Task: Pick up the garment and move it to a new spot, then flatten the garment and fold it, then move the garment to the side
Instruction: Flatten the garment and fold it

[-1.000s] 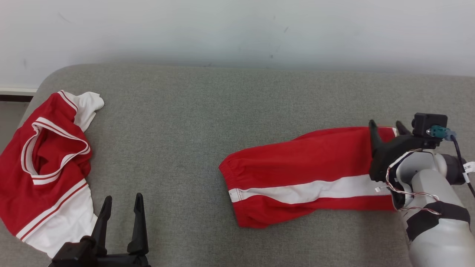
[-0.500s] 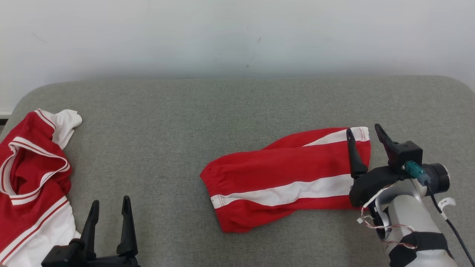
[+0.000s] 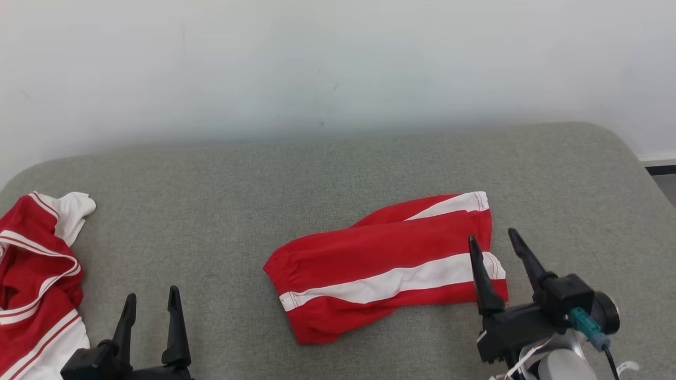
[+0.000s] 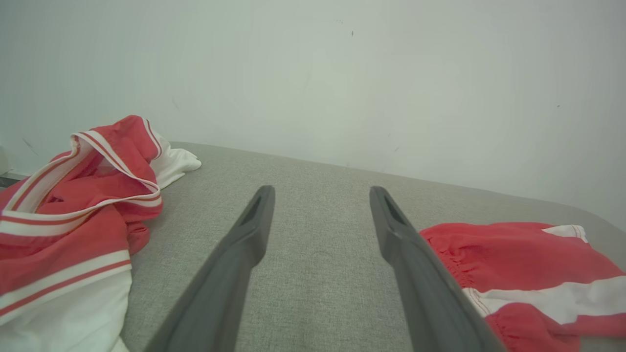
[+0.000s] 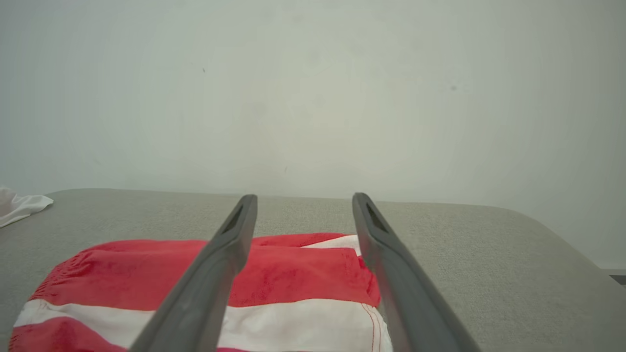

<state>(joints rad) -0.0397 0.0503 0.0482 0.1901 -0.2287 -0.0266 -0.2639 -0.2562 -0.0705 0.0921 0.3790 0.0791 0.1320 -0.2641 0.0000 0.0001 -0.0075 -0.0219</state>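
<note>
The folded red-and-white shorts (image 3: pixel 380 264) were laid right of centre on the grey upholstered surface (image 3: pixel 222 200). The right claw (image 3: pixel 491 235) was held open and empty at their right end. The left claw (image 3: pixel 151 293) was spread open and empty near a crumpled red-and-white jersey (image 3: pixel 37 274).

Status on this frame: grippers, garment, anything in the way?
Left gripper open, empty. Right gripper open, at right end of folded garment, flat on grey cushion. Second red garment far left, well apart.
</note>
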